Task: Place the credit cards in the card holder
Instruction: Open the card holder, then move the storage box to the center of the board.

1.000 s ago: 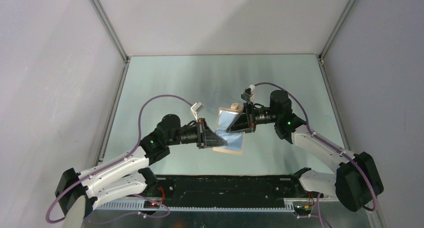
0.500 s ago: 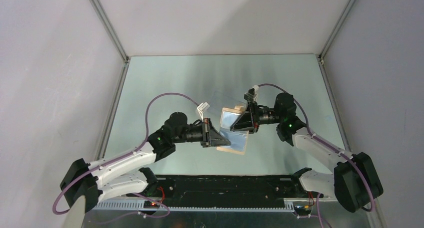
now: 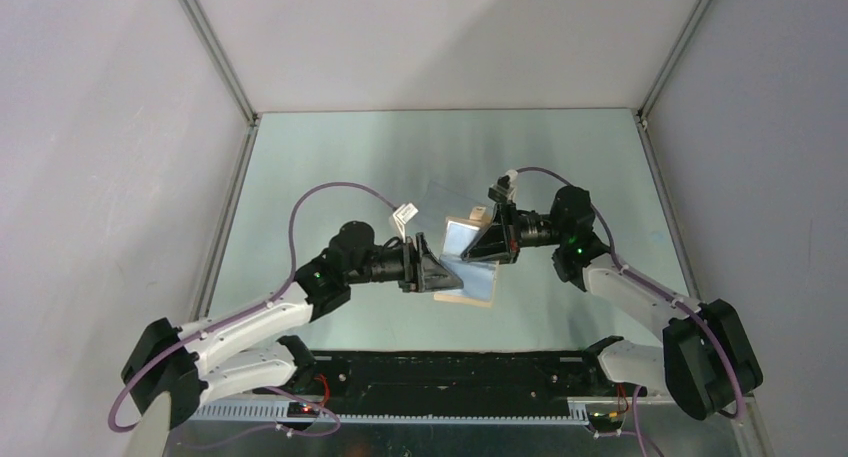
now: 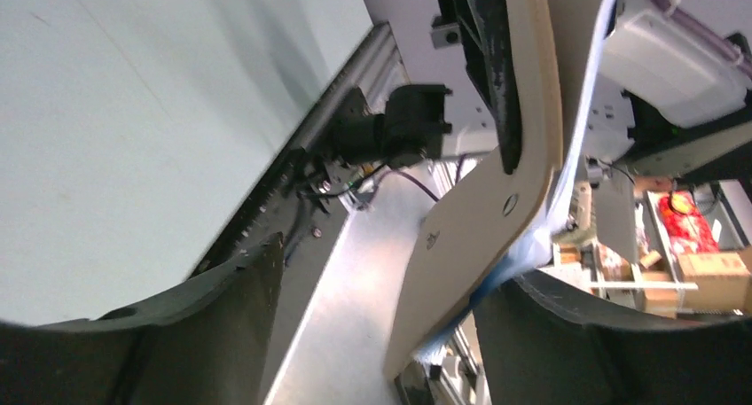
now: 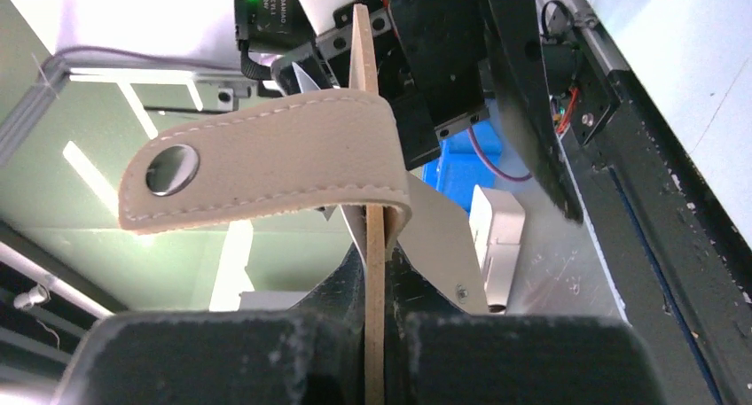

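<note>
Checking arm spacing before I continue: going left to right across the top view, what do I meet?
Left arm → left gripper → right gripper → right arm; the card holder overlaps both grippers, so it's left unplaced.

My left and right arms met over the middle of the table (image 3: 330, 157). The wallet (image 3: 478, 283) was held open between them, with its blue lining facing upward. My right gripper (image 3: 488, 243) was positioned at the right edge of the raised far flap. My left gripper (image 3: 440, 275) was positioned at the left edge of the near flap, whose tan border showed along its lower side. Contact between that flap and the table could not be determined.
</note>
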{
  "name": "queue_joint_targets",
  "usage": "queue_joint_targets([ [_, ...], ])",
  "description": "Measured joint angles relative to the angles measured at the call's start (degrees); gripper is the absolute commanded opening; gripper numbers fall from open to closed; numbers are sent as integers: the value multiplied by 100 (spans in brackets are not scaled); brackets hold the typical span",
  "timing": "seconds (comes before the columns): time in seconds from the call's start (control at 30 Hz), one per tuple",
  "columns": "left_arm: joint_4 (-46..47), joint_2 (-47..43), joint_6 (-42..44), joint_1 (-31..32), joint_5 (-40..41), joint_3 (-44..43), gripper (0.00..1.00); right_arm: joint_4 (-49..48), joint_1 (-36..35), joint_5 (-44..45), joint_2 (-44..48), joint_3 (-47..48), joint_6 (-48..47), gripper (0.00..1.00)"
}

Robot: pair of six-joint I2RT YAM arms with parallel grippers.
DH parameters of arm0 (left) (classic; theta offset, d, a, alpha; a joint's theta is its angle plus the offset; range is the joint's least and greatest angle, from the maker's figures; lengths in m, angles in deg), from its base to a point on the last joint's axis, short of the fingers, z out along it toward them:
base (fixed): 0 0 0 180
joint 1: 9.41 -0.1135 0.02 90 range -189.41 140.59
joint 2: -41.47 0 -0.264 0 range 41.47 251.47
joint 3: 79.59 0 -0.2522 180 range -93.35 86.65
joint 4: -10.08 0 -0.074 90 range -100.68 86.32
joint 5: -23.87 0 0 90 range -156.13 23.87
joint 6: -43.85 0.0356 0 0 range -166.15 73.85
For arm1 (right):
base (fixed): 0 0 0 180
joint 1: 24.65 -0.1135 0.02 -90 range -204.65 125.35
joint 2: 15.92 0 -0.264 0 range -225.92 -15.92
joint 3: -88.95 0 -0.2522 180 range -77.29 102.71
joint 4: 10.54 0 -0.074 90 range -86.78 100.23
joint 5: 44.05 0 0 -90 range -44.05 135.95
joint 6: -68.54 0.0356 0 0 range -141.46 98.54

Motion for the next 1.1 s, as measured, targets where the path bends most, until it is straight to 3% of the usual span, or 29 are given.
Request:
queue_joint_targets([
  [0.17,-70,2,179,-691,103,4,86,-153,529,59,153,-267,188,0],
  [0.27,-151,68,420,-1462,262,-13,87,-103,990,63,341,-511,221,0],
  [0.4,-1167,671,1121,-2105,951,-688,87,35,1521,37,581,-743,232,0],
  [0.73,-2813,3346,2774,-2277,2365,-3342,80,1123,2232,-90,955,-839,-380,0],
  [1.0,-3362,4970,3174,-2271,2306,-4127,71,1878,2483,-175,986,-841,-949,0],
  [1.1,-3442,5167,3206,-2260,2293,-4238,58,2037,2557,-192,984,-841,-1102,0],
])
